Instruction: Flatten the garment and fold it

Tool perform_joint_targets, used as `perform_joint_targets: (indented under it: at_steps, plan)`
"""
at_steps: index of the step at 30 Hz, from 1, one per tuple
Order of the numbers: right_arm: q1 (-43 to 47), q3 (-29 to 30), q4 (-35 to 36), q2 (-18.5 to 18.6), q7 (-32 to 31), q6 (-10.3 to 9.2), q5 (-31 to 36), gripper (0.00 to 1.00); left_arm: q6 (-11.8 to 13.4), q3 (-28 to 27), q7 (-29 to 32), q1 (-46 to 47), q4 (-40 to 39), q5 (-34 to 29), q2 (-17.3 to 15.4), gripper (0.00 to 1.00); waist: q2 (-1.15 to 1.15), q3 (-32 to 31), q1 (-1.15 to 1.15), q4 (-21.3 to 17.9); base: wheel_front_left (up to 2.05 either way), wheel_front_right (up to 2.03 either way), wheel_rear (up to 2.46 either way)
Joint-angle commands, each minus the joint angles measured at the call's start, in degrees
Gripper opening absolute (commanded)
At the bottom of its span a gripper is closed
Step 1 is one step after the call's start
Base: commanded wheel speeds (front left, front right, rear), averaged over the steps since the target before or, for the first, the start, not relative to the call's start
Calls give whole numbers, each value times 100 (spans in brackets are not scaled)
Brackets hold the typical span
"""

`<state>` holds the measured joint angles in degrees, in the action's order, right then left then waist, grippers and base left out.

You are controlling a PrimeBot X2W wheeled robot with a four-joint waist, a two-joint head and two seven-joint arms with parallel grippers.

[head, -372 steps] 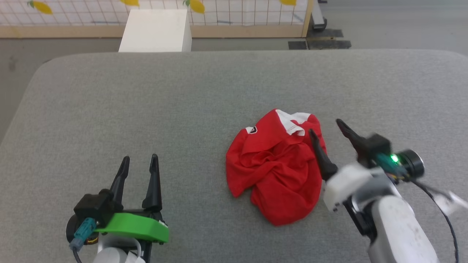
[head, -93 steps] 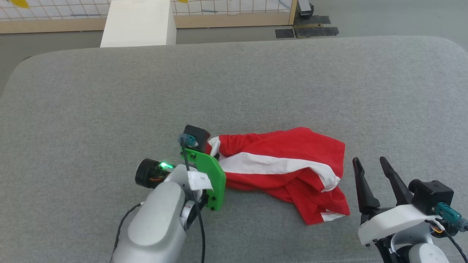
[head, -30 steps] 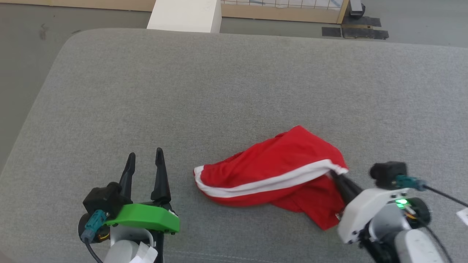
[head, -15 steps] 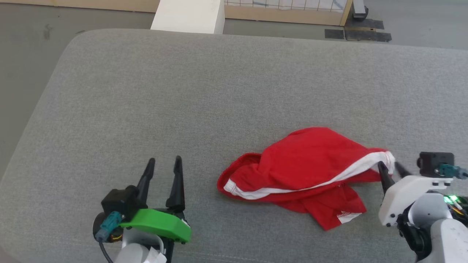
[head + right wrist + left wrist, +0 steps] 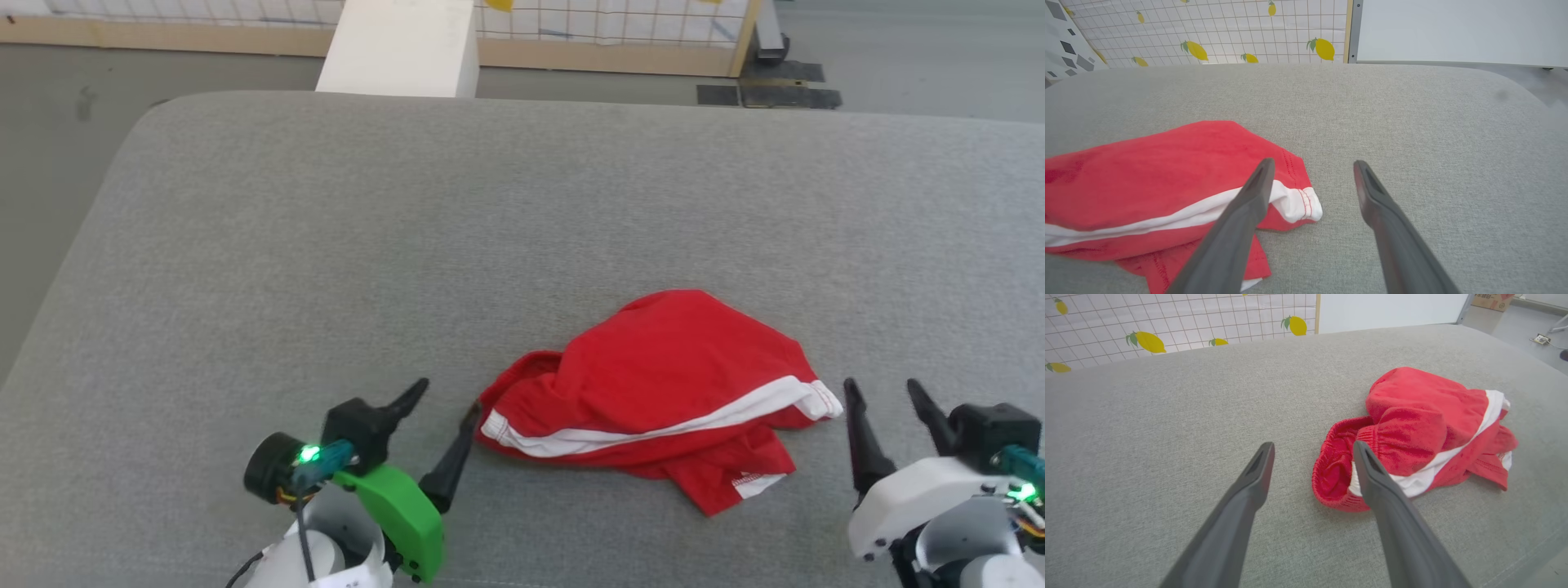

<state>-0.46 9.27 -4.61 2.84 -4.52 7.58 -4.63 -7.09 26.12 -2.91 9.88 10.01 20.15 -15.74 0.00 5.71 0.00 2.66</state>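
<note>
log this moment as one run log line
garment: crumpled on grey cushion, unfolded | left gripper: open, by waistband end | right gripper: open, beside white-striped leg hem, empty

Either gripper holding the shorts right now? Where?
Nothing held: left gripper open beside the waistband, right gripper open beside the striped hem; the shorts lie loose on the cushion.

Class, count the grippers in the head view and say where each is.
2. The left gripper sits lower left, by the garment, at its waistband; the right gripper lower right, beside its striped hem. None hidden.
</note>
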Motion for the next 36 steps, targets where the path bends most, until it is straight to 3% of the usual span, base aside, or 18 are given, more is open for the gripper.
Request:
perform_joint_targets:
  at_steps: [1,5,14,15,17,21,27,36]
  plan:
    - [109,-82,65,4,63,-9,-51,100,-36,194,109,168,44,128,-121,100,0,-13,0,-105,0,0,0]
    - [230,-301,182,4,131,-9,-200,100,-38,822,548,489,208,714,-426,100,0,5,0,-325,0,0,0]
    - [223,-489,144,4,165,-9,-345,100,-39,1159,1298,830,523,1355,-647,100,0,69,0,-605,0,0,0]
    - [226,-499,143,4,167,-9,-354,100,-39,1204,1340,848,506,1404,-667,80,0,73,0,-617,0,0,0]
    - [227,-511,135,4,175,-9,-387,100,-39,1311,1426,877,451,1491,-722,0,0,80,0,-637,0,0,0]
    - [214,-496,82,4,182,-9,-403,100,-12,1296,1307,870,366,1575,-774,0,0,60,0,-629,0,0,0]
    - [175,-432,50,4,84,-9,-355,100,292,1066,921,643,233,1690,-665,0,0,43,0,-515,0,0,0]
    - [-739,-465,-704,4,-697,-9,-65,100,466,1010,688,486,140,1821,-434,0,0,273,0,-344,0,0,0]
